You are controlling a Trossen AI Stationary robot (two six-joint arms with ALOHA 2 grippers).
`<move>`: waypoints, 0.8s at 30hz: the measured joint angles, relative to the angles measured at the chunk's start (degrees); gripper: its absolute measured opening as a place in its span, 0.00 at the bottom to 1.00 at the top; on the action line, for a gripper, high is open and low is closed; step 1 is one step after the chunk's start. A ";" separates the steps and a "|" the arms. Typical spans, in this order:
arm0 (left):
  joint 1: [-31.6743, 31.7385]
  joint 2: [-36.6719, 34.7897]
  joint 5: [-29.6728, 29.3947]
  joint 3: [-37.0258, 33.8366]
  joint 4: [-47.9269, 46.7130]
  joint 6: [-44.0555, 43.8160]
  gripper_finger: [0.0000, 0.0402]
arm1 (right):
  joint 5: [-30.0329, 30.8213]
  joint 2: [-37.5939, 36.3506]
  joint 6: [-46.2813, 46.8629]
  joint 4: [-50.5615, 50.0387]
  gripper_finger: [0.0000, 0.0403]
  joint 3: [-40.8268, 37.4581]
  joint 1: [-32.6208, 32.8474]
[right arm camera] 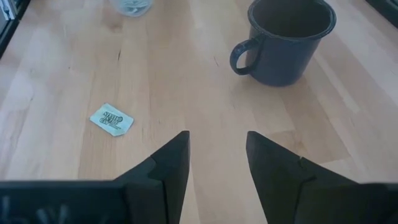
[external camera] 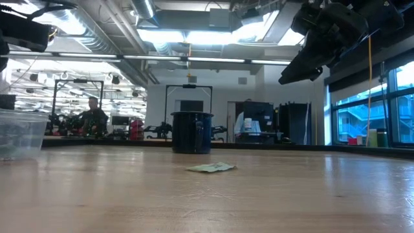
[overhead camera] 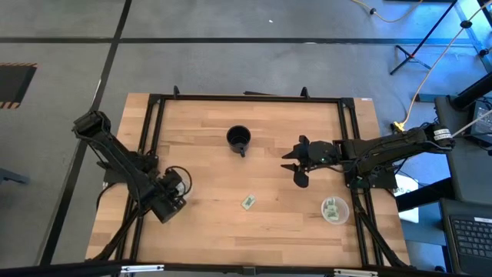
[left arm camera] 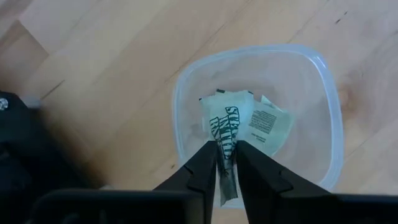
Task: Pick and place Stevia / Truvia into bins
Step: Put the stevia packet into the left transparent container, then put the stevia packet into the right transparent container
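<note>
My left gripper (left arm camera: 227,149) hangs over a clear cup (left arm camera: 329,81) near the table's left side and is shut on a green and white sachet (left arm camera: 227,127). More sachets (left arm camera: 268,124) lie on that cup's bottom. The same cup (external camera: 19,133) stands at the left of the low view. A second clear cup (overhead camera: 345,216) near the right edge also holds sachets. One sachet (overhead camera: 248,202) (right arm camera: 112,119) lies flat on the wood mid-table. My right gripper (overhead camera: 294,165) (right arm camera: 217,140) is open, raised above the table right of centre, touching nothing. My left gripper pinches one sachet between its two fingers, which come from above, pointing down into the cup's mouth. The fingertips (left arm camera: 205,158) close on the sachet's printed face (left arm camera: 229,140). The sachet is lifted clear and hangs below the fingers over the sachets in the cup.
A black mug (overhead camera: 239,138) (right arm camera: 289,40) with a handle stands at the far middle of the table. A black frame (overhead camera: 246,98) runs round the tabletop. Bare wood (overhead camera: 254,231) lies between the two cups. People and benches show in the room beyond.
</note>
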 joint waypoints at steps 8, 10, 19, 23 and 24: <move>0.02 -0.02 -0.88 0.03 -0.15 2.70 0.27 | 0.00 0.02 -0.69 0.01 0.40 0.00 0.01; 0.02 -0.02 -2.08 0.77 -0.99 5.33 0.30 | 0.00 0.00 -0.56 0.02 0.40 0.00 0.01; 2.15 -0.09 -7.48 8.65 -6.99 13.50 0.31 | 0.00 0.01 -0.55 0.02 0.40 0.00 -0.01; 4.31 -0.11 -9.31 10.73 -6.01 19.35 0.31 | 0.00 0.00 -0.56 0.02 0.40 0.00 -0.01; 5.06 -0.11 -10.28 11.00 -4.89 21.06 0.31 | 0.00 0.00 -0.60 0.02 0.40 0.00 -0.01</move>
